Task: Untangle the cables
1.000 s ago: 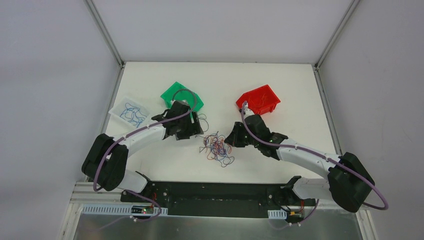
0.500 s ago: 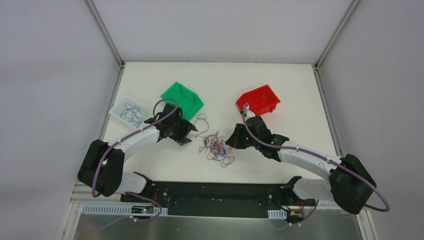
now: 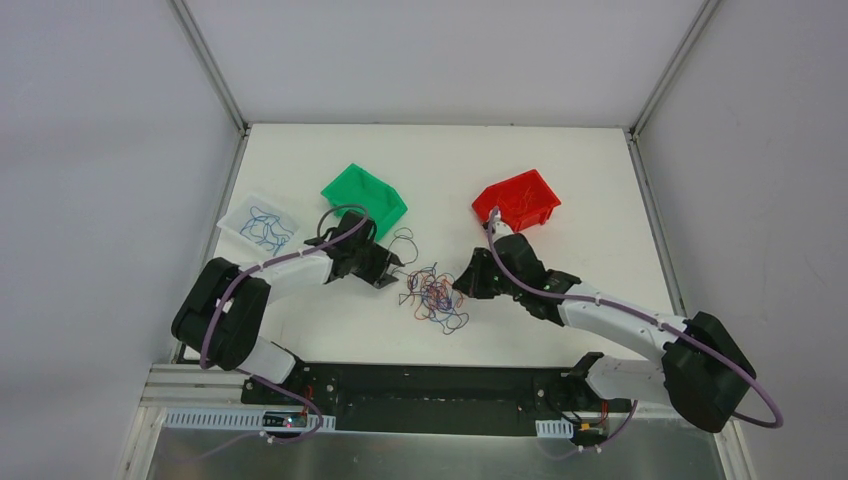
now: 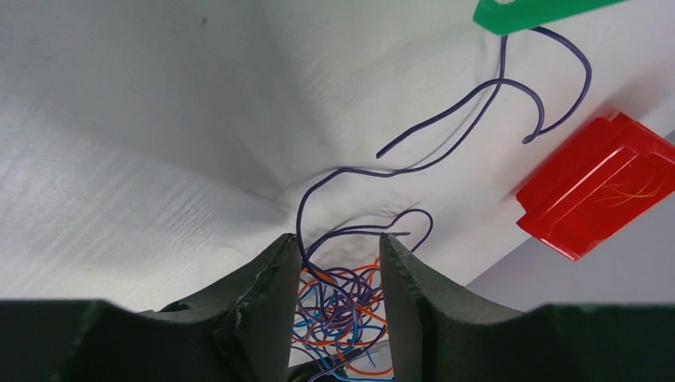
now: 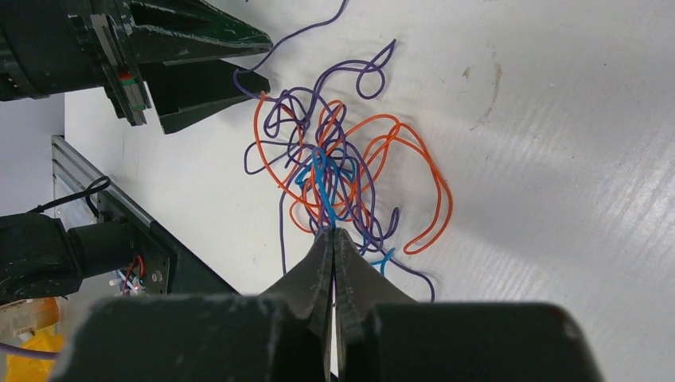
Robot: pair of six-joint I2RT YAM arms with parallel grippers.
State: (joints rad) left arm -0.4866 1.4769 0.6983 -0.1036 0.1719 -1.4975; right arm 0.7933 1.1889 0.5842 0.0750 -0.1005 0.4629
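The right gripper [image 5: 333,232] is pinched shut on the edge of the small tangle of thin purple, orange and blue cables [image 5: 322,187] on the flat white table [image 3: 580,190], and the left gripper [image 4: 336,239] stands half open around its purple strands.

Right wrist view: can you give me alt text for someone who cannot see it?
The right gripper, its dark fingers shut, pinches blue strands at the near edge of a tangle of thin orange, purple and blue cables on a white table. At upper left the left gripper points at the tangle with its jaws parted.
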